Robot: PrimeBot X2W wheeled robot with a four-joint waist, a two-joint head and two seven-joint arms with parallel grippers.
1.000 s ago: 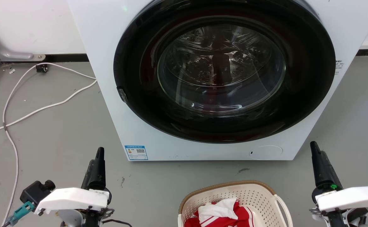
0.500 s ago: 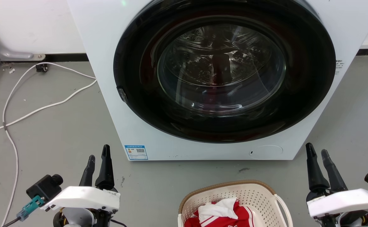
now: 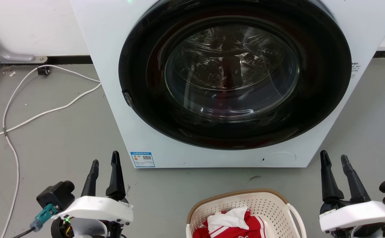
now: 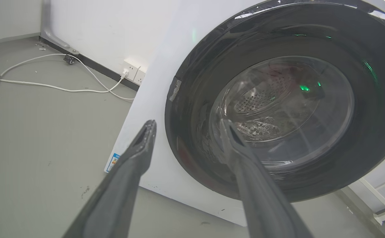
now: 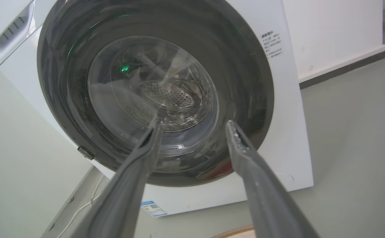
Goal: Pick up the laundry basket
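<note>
Basket lift: both grippers open, empty.
Head: basket is sitting on the floor between my open left gripper and right gripper, before the washer. Wrists: my fingers are pointing at the door, risking a missed handle.
</note>
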